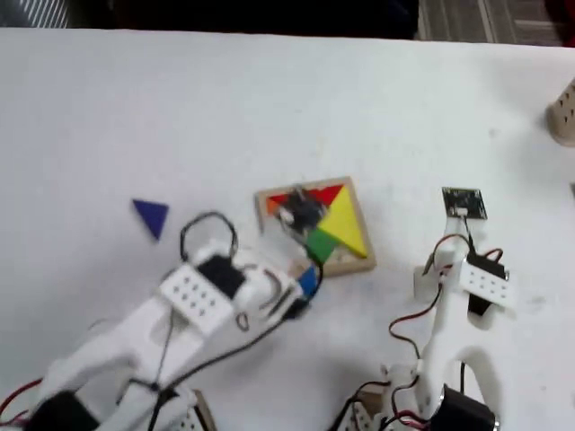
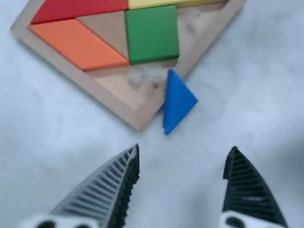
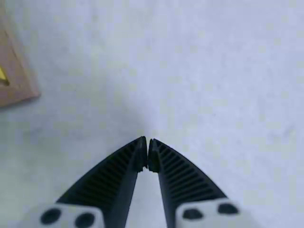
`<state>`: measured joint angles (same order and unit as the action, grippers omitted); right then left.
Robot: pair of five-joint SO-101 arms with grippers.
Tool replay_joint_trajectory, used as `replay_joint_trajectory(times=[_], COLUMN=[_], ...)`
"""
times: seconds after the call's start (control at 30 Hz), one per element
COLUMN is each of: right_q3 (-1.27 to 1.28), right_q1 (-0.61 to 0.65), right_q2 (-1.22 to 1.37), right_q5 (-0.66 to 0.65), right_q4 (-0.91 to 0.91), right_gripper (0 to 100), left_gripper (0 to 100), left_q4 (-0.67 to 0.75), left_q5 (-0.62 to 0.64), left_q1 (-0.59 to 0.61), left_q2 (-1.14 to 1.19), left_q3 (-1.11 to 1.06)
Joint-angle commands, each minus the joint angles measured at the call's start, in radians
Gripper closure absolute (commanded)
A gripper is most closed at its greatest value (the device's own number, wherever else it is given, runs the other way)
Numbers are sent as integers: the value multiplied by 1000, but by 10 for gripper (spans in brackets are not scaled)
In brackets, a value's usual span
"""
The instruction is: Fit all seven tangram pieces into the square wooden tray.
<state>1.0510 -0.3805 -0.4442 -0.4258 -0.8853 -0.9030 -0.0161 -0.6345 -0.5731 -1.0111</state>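
High view: a dark blurred patch point(image 1: 301, 211) lies over the tray point(image 1: 358, 260) & hides part of the red piece point(image 1: 328, 191) and orange piece point(image 1: 272, 205); can't tell what it is. Left wrist view: tray, red piece, yellow piece point(image 2: 175, 3) are cut by pic edge. Right wrist view: tray cut off beyond one corner.

White table point(image 1: 108, 117): wooden tray point(image 1: 352, 266) centre; blue triangle point(image 2: 176, 100) against tray corner; dark-blue triangle point(image 1: 151, 215) well apart.

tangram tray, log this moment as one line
tray: partly filled | blue triangle: across tray rim, unseated | navy triangle: lying apart | left gripper: open, by blue triangle | right gripper: shut, empty
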Motion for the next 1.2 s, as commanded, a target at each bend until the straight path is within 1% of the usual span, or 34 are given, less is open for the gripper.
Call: replay_joint_trajectory(times=[0.0, 0.1, 0.2, 0.33, 0.43, 0.53, 0.6, 0.67, 0.73, 0.8, 0.83, 0.87, 1.0, 1.07, 1.17], right_q3=[-2, 6, 6, 6, 6, 6, 6, 6, 6, 6, 6, 6, 6, 6, 6], right_q1=[10, 15, 15, 15, 15, 15, 15, 16, 16, 16, 16, 16, 16, 16, 16], right_q2=[-31, -36, -35, -35, -35, -35, -35, -35, -35, -35, -35, -35, -33, -33, -33], right_q5=[-5, -5, -5, -5, -5, -5, -5, -5, -5, -5, -5, -6, -8, -8, -8], right_q4=[12, 12, 12, 12, 12, 12, 12, 12, 12, 12, 12, 12, 12, 12, 12], right_gripper=[981, 981, 981, 981, 981, 981, 981, 981, 981, 981, 981, 981, 981, 981, 981], left_gripper=[710, 710, 710, 714, 714, 714, 716, 757, 837, 932, 968, 984, 887, 841, 808], left_q4=[143, 256, 311, 310, 290, 293, 295, 295, 295, 295, 295, 288, 218, 203, 203], left_q5=[-29, -31, -31, -26, -17, 32, 35, 34, 28, -31, -69, -95, -107, -71, -46], left_q1=[-35, -35, -36, -33, 1, 21, 8, -1, -15, -41, -56, -70, -117, -119, -111], left_q2=[-110, -90, -2, 206, 335, 387, 387, 387, 387, 387, 387, 387, 387, 387, 387], left_q3=[-75, -114, -106, 6, 104, 146, 147, 147, 147, 147, 147, 147, 149, 149, 149])
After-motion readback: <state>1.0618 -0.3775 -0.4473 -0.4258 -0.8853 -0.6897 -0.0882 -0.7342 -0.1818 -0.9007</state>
